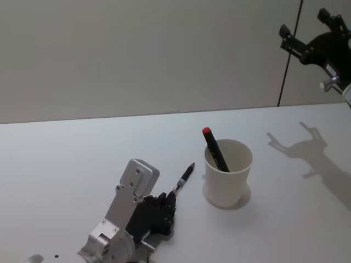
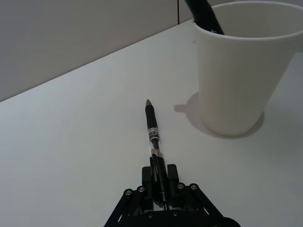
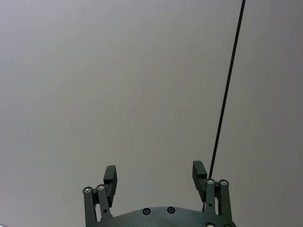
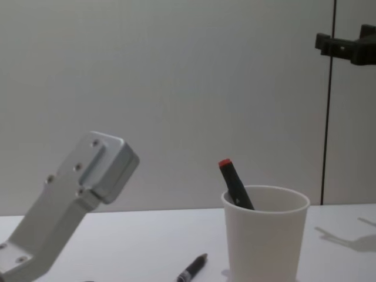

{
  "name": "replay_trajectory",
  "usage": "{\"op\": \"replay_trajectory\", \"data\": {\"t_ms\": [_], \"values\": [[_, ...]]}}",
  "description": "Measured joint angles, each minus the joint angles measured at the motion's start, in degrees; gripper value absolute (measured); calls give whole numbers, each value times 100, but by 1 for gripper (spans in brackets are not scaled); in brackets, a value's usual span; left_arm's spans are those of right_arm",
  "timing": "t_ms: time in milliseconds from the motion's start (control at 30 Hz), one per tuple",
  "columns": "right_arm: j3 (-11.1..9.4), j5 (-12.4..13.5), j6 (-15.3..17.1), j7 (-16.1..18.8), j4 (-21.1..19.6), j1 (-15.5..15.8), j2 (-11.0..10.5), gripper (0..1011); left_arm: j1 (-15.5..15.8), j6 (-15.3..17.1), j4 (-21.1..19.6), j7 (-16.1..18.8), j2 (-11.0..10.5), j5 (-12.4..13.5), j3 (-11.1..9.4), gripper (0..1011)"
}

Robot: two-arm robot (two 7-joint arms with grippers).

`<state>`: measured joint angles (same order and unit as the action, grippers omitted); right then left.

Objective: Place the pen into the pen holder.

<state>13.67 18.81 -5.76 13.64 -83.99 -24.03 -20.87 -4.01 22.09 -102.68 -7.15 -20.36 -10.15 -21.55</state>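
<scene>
Left gripper point(image 1: 173, 194): we found it clamped on the pen point(image 1: 185, 176), low over the table point(image 1: 71, 153).
Pen holder point(image 1: 228, 183): stood upright near the pen's tip.
Right gripper point(image 3: 154, 170): was raised, spread wide, empty.

The plain white paper cup point(image 1: 228, 175) looks matt, with a smooth rolled rim. The slim black pen point(image 2: 152, 127) has a clear, glossy plastic barrel and a matt dark grip. The thick black marker with a red cap point(image 1: 216, 153) is smooth plastic with a weak shine. The left gripper point(image 2: 161, 176) is matt black with small bright screws; the silver arm housing point(image 1: 134, 181) behind it is satin metal. The right gripper point(image 3: 155, 174) has the same matt black finish. The white table point(image 1: 71, 159) is smooth and matt.
</scene>
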Motion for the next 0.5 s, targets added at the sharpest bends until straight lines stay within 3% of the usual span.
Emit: {"op": "replay_trajectory", "data": {"t_ms": [500], "values": [[0,0,0,1,0,0,0,1002,-13,-905,-208,219,-36,-181,186,194]]}}
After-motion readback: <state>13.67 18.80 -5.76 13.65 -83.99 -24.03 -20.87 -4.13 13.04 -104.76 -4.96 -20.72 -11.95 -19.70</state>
